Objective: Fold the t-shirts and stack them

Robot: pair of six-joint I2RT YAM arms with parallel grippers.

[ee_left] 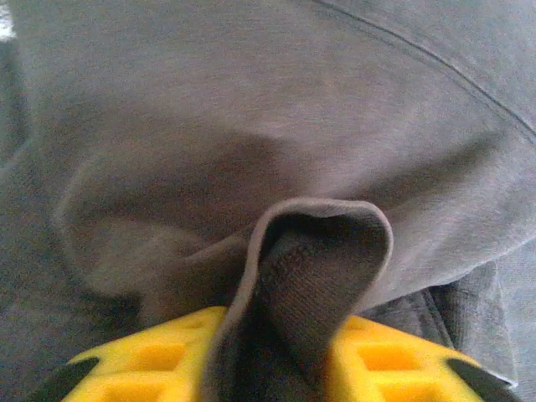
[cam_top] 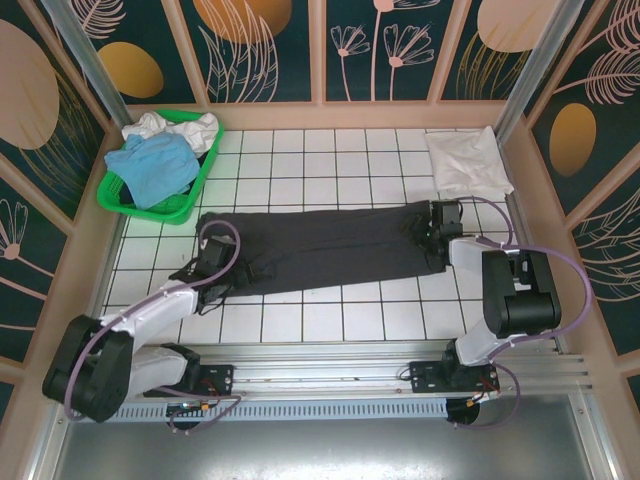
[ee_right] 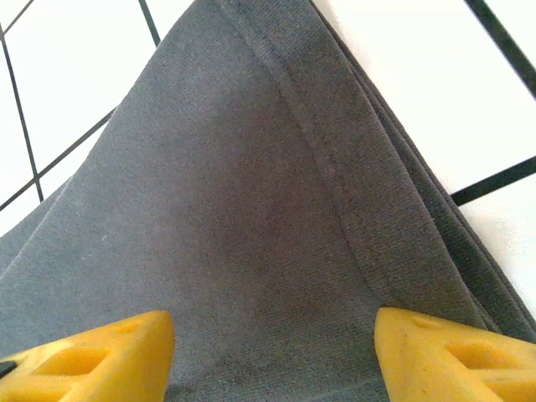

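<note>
Bench (cam_top: 330,320): white tiles with dark grout.

Charcoal t-shirt (cam_top: 320,245): biggest item. It is drawn out in a long, narrow band, starting just on the near side of the green basket (cam_top: 165,215) and running well off to the basket's right. The cloth is mostly flat, rumpled at the end nearest the basket.

Green basket: sits at the bench's far left corner. A light blue t-shirt (cam_top: 155,165) is heaped inside, and white t-shirts (cam_top: 180,128) are bunched against the basket's far rim.

Folded white t-shirt (cam_top: 467,160): a neat rectangle, well to the right of the basket and level with it.

Left claw (cam_top: 208,262): on the shirt end nearest the basket. From above the grip cannot be read. The left wrist view settles it, with the claw (ee_left: 276,352) clenched on a raised fold of the charcoal shirt (ee_left: 251,126), which stands up between the yellow fingers (ee_left: 151,360). A curved seam crosses the cloth beyond (collar or hem, can't tell).

Right claw (cam_top: 440,222): on the shirt end farthest from the basket. In the right wrist view the claw (ee_right: 272,352) is released, its fingers spread wide over the charcoal cloth (ee_right: 234,209). That view also shows what the overhead doesn't: a stitched hem and several stacked layers at the shirt's edge on bare tile.
</note>
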